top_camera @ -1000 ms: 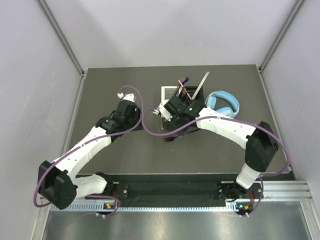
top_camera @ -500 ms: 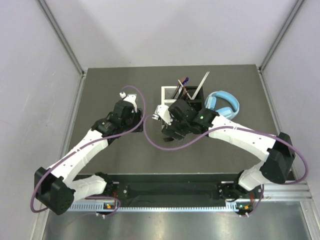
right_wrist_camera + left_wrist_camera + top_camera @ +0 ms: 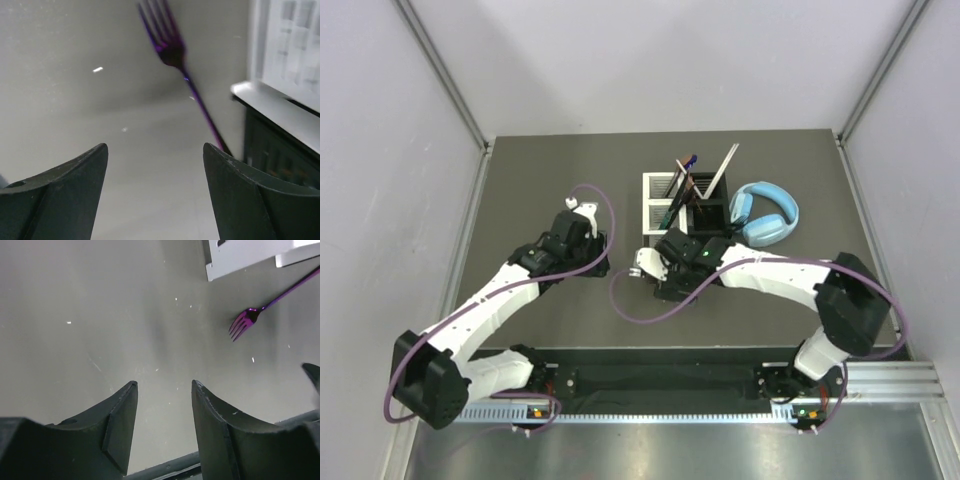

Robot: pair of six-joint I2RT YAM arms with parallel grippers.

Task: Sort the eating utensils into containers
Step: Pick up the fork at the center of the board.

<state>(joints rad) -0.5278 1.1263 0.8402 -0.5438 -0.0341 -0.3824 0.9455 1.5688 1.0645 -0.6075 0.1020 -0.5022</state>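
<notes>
Here the bench [image 3: 540, 170] carries a sorting task that appears nearly complete. The left arm [image 3: 490, 295] and right arm [image 3: 770, 265] both reach toward mid-bench, in front of the caddies. The headphones [image 3: 767, 212], no part of the task, lie just beside the black caddy [image 3: 710, 215], which stands against the white caddy [image 3: 658, 188]. Most utensils [image 3: 682, 180] already stand upright or leaning in the caddies, pale sticks [image 3: 722, 168] among them; which compartment each occupies cannot be told.

One fork [image 3: 243, 322] is not yet sorted. It lies flat on the bench just in front of the caddies, and the right arm hides it from the top camera. Whether other pieces lie hidden under the arms cannot be told. The fork's long axis runs diagonally: the tines point away from the caddies and the handle runs back toward the foot of the black caddy.

The left fingers [image 3: 120, 425] stand partly apart with only bare bench between them, the fork off to one side. The right fingers [image 3: 65, 190] are spread wide and empty, and the fork lies ahead of their gap. By this judgement, only seizing and depositing that fork is left.
</notes>
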